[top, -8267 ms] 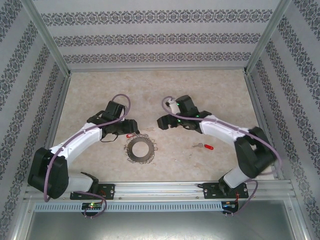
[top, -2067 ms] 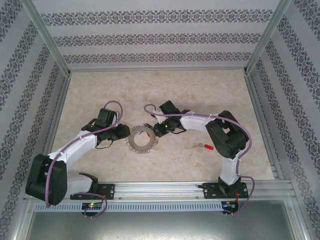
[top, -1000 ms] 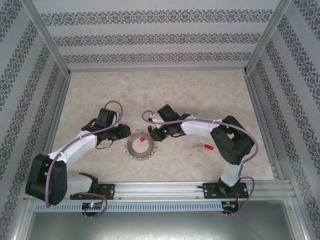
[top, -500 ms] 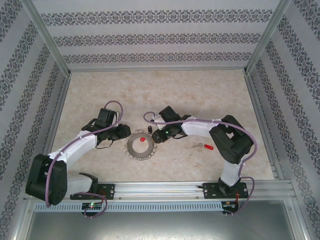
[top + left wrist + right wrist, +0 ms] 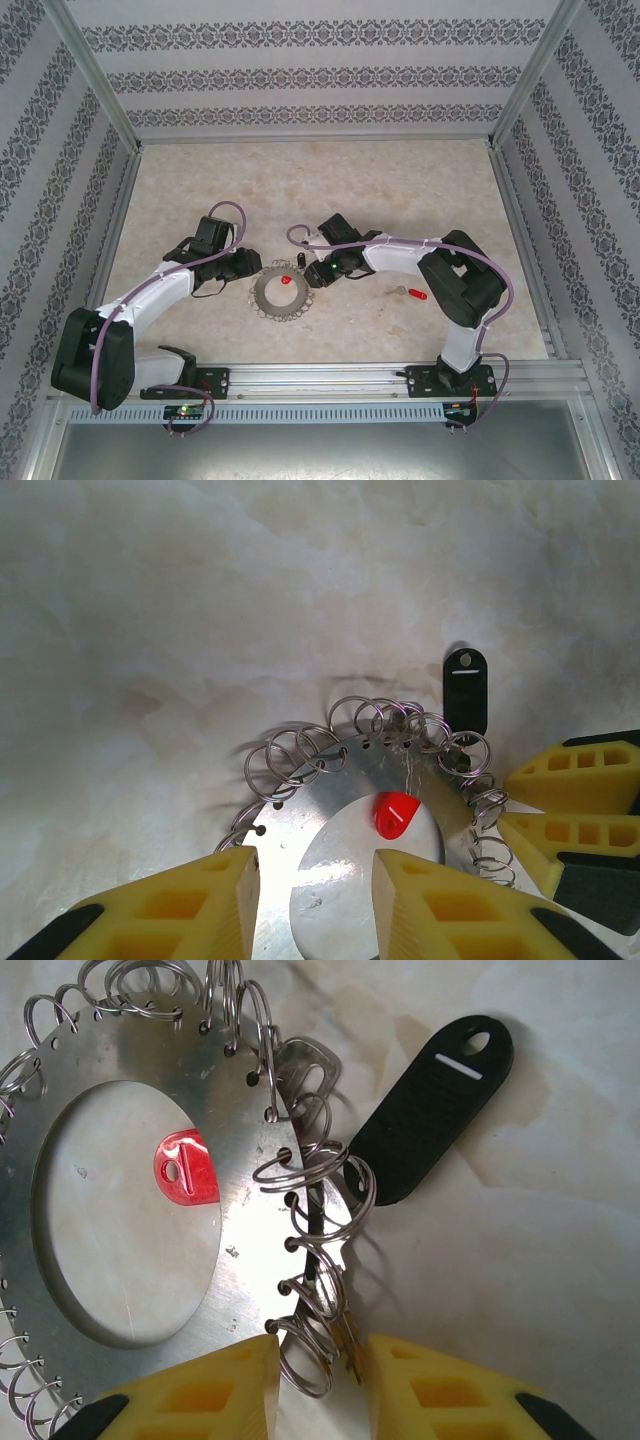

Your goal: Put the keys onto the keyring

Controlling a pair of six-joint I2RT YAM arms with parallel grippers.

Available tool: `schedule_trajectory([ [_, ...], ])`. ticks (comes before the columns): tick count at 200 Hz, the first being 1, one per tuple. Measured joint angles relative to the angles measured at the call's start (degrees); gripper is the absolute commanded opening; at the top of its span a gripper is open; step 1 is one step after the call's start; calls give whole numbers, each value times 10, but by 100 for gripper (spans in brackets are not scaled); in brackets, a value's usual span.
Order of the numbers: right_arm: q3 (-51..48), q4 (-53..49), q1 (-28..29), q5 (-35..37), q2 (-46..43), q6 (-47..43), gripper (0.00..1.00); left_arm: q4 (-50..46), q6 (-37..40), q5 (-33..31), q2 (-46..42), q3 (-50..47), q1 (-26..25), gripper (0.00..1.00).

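The keyring (image 5: 268,300) is a flat silvery disc with wire loops round its rim, lying on the table. One red-headed key (image 5: 285,283) lies loose inside its centre hole (image 5: 396,814) (image 5: 187,1168). A second red key (image 5: 413,294) lies on the table to the right. My left gripper (image 5: 256,268) (image 5: 312,905) stands open, above the keyring's (image 5: 275,825) upper left edge. My right gripper (image 5: 312,272) (image 5: 320,1385) is open a little at the keyring's (image 5: 245,1110) right rim, with a wire loop (image 5: 308,1360) and a thin key blade between its fingers.
A black plastic tag (image 5: 430,1110) (image 5: 465,690) hangs off the loops at the ring's far right side. Patterned walls and metal rails enclose the marble-look table (image 5: 330,180). Both arms reach in toward the middle from the near rail.
Two seconds ago the ring stood tilted between the grippers; now it lies flat with the red key in its hole. Over the last second the right gripper shifted slightly along the rim.
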Motion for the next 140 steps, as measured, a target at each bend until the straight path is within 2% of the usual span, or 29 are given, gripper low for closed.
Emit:
schedule_trajectory([
  [80, 20, 0, 0, -10, 10, 0, 26, 0, 0, 0, 0, 0, 0, 35],
  [113, 20, 0, 0, -15, 15, -3, 16, 0, 0, 0, 0, 0, 0, 35],
  [140, 20, 0, 0, -17, 15, -3, 14, 0, 0, 0, 0, 0, 0, 35],
])
